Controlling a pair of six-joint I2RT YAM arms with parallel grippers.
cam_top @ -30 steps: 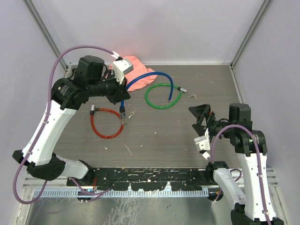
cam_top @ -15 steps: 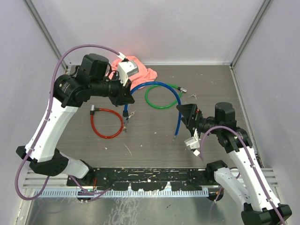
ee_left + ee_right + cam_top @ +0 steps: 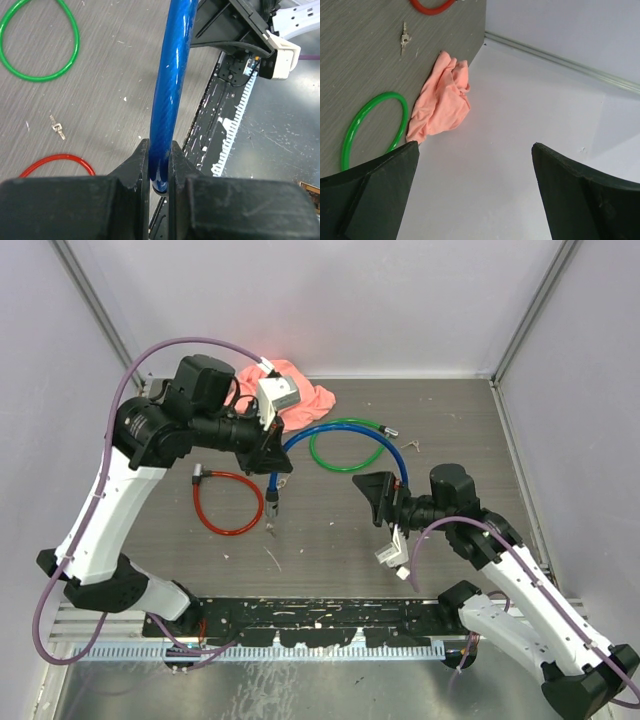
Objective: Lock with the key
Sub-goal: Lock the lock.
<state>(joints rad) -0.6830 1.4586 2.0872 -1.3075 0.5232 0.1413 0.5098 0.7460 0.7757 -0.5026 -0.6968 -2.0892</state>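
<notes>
The left gripper (image 3: 277, 460) is clamped on the blue plastic-coated cable lock (image 3: 172, 75), holding it above the middle of the grey tabletop (image 3: 450, 440). The right gripper (image 3: 378, 502) stands wide apart and empty beside the cable's other end. The springy cable could swing or twist in that narrow pinch, so the right gripper may close on air. Its long axis arches left to right, both ends drooping downward. The small metal key (image 3: 268, 529) lies below, toward the far edge.

Grey wood-grain table (image 3: 330, 530) enclosed by pale lavender walls (image 3: 330, 300).
</notes>
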